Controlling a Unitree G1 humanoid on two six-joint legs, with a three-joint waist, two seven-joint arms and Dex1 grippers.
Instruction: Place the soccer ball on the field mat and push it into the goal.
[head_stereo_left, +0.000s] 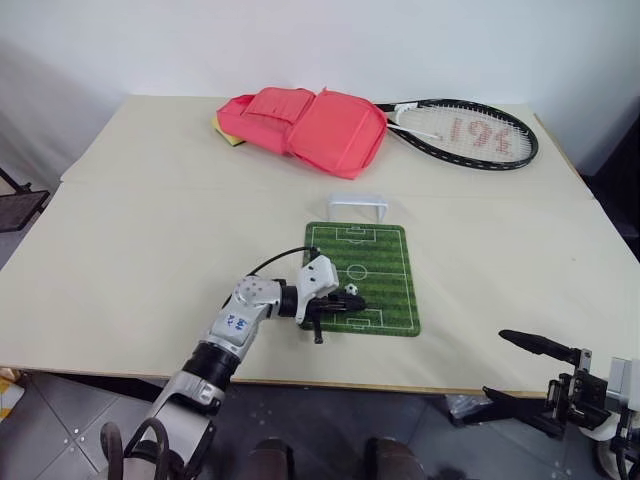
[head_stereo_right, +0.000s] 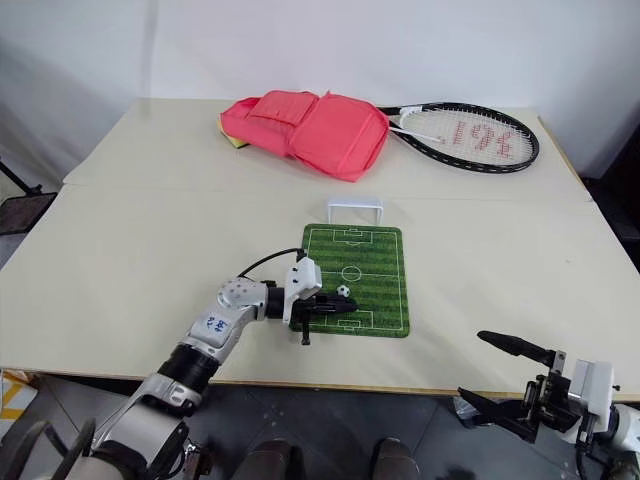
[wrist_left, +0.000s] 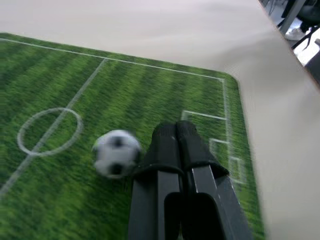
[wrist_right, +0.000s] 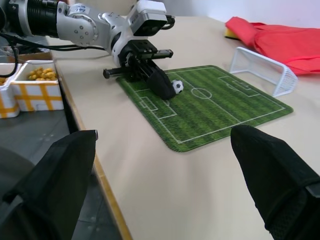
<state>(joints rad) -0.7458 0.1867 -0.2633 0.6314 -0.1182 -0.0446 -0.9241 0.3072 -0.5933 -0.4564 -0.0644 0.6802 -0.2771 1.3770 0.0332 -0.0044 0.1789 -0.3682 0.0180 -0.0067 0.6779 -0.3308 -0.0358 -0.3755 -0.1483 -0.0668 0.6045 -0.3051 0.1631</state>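
The soccer ball (head_stereo_left: 352, 290) is a tiny white ball with black patches. It lies on the green field mat (head_stereo_left: 385, 285), between the centre circle and the near penalty box. My left gripper (head_stereo_left: 350, 303) is shut, low over the mat's near half. Its fingertips (wrist_left: 175, 132) sit right beside the ball, on the ball's near side. The white goal (head_stereo_left: 358, 207) stands on the table just past the mat's far end. My right gripper (head_stereo_left: 520, 375) hangs open and empty off the table's near right edge.
A pink bag (head_stereo_left: 305, 128) lies at the back of the table with a yellow item under its left end. A black tennis racket (head_stereo_left: 470, 133) lies to its right. White and yellow bins (wrist_right: 30, 85) sit below the table's near edge.
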